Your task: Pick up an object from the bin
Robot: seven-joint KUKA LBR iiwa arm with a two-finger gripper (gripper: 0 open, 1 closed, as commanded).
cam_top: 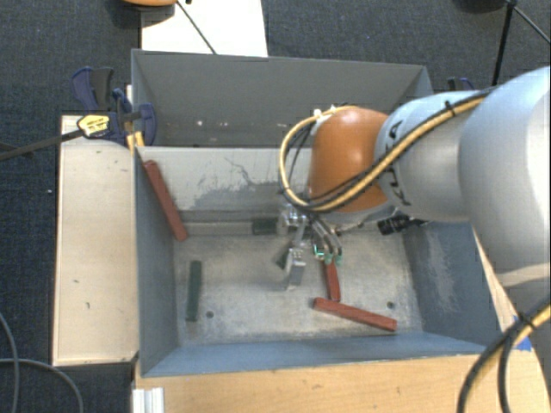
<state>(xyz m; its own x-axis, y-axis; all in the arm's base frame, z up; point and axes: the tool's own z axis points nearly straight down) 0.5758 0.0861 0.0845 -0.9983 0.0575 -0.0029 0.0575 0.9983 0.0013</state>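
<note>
My gripper (pixel 294 268) hung low over the middle of the bin (pixel 258 93), close to the floor, and from this angle I could not tell whether it was open or closed; nothing showed as held in it. The nearest thing to me was a short red-brown stick (pixel 331 281), lying on the floor just beside the gripper toward the view's right, apart from it rather than under it. Its long axis ran almost from the back wall toward the front wall, tilted a little. That was the relation my next move turned on: I judged I would have to shift right across the view and set my grip across the stick's narrow width. The stick's front end came close to the left end of a longer red-brown bar (pixel 355 314), which lay nearly along the front wall; whether the two touched I could not say. A dark green stick (pixel 194 289) lay well apart on the left, and another red-brown stick (pixel 164 200) leaned along the left wall. None of the sticks carried a label. There were dark marks on my arm (pixel 482 162), beside the orange cover (pixel 344 157), that were lettering; the cables (pixel 286 166) crossed them and I could not read them.
</note>
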